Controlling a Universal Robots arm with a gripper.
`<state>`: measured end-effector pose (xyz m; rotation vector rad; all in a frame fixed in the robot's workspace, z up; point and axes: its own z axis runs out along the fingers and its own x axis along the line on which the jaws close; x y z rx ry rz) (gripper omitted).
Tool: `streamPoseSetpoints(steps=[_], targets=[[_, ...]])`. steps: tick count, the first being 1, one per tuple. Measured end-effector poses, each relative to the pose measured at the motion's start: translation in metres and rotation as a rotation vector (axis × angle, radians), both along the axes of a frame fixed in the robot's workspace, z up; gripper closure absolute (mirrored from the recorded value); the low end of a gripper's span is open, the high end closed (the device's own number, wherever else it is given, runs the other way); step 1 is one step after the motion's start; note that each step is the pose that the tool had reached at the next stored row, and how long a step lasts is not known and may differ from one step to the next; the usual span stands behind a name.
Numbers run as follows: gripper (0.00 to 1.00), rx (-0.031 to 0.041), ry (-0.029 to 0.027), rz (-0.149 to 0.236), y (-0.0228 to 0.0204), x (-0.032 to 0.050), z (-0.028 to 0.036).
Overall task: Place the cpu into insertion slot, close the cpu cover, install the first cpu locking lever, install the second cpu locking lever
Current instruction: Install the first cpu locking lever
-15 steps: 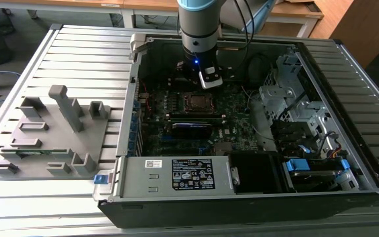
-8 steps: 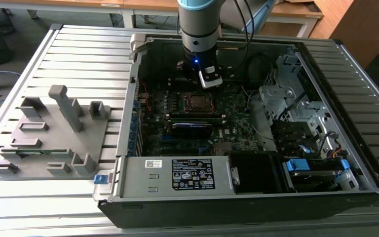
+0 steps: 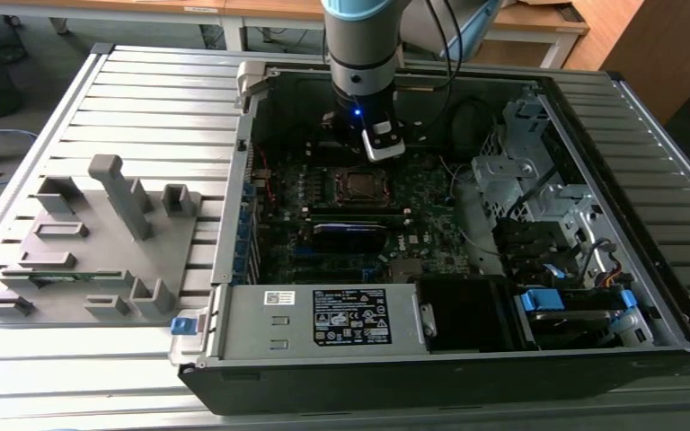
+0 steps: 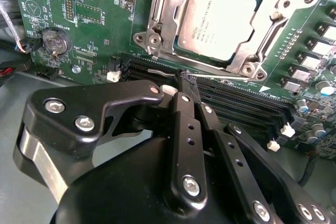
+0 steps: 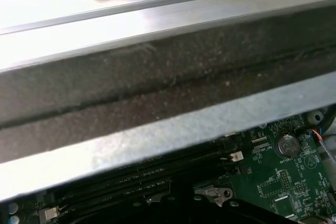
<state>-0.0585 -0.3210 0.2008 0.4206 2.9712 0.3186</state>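
Dull metal cpu point(image 4: 218, 22) lies framed by thin silver cpu cover point(image 4: 261, 24).

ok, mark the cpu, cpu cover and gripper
cpu point(image 4: 218, 22), second wrist view, middle of its metal top.
cpu cover point(image 4: 265, 27), second wrist view, frame bar beside the cpu.
gripper point(image 4: 185, 81), second wrist view, at its tips.

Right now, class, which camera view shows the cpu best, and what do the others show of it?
The second wrist view: the cpu sits close up, its grey top framed by the cpu cover. The exterior view gives it as a small square mid-board. The first wrist view faces the case wall and memory slots.
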Motion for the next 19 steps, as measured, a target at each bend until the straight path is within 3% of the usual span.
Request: streamPoseSetpoints(steps=[5, 17, 19], targets=[[0.90, -0.0025, -0.0033, 0.000, 0.0002, 0.0000, -0.0013], [0.90, -0.0065, -0.0038, 0.000, 0.0020, 0.0000, -0.0015], [0.90, -0.0069, -0.0079, 0.000, 0.0021, -0.0001, -0.0017]])
